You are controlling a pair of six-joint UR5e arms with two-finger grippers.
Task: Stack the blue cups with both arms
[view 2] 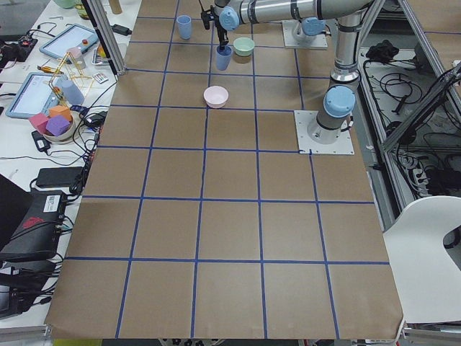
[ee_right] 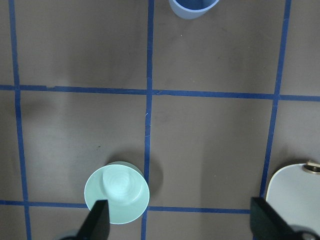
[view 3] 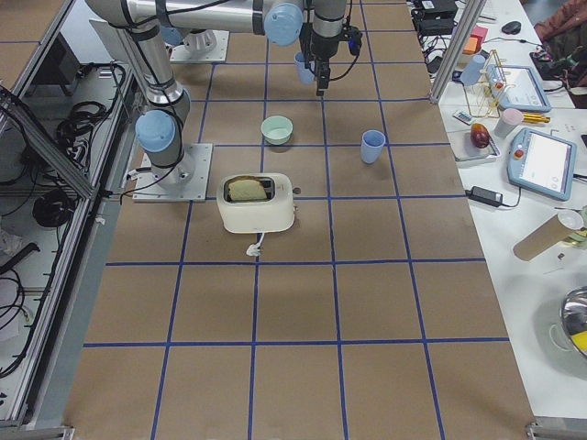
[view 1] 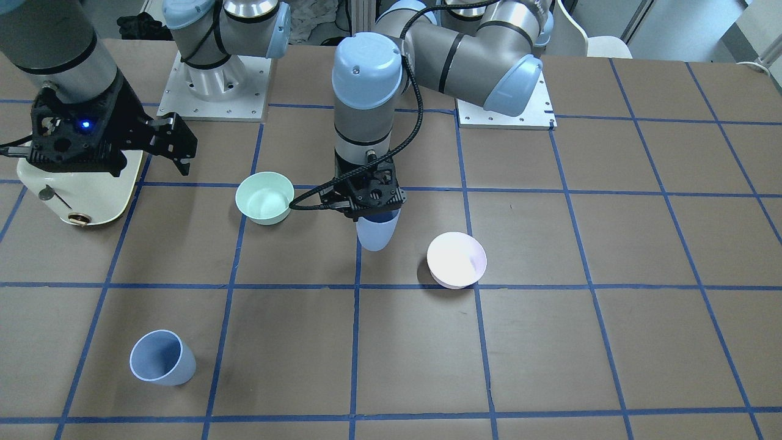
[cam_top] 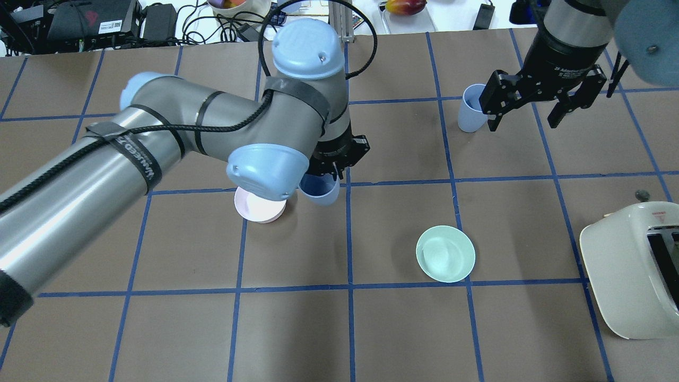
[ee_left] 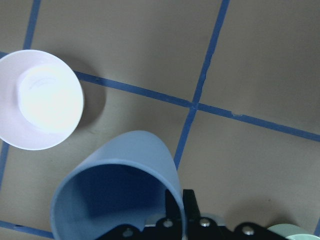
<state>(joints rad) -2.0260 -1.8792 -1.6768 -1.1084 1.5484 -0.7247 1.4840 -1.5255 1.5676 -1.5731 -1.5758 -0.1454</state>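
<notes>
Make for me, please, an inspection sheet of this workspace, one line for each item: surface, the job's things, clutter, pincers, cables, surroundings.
Surface: brown table marked with a blue tape grid.
Job's things: held blue cup, gripped at its rim; free blue cup, upright and standing alone.
Clutter: mint-green bowl, pink bowl, cream toaster.
Pincers: left pincer shut on the held blue cup; right pincer open, empty, raised over the table.
Cables: black cable strapped along the left arm; toaster cord lying loose.
Surroundings: tablets and small items on side benches; white chair.
</notes>
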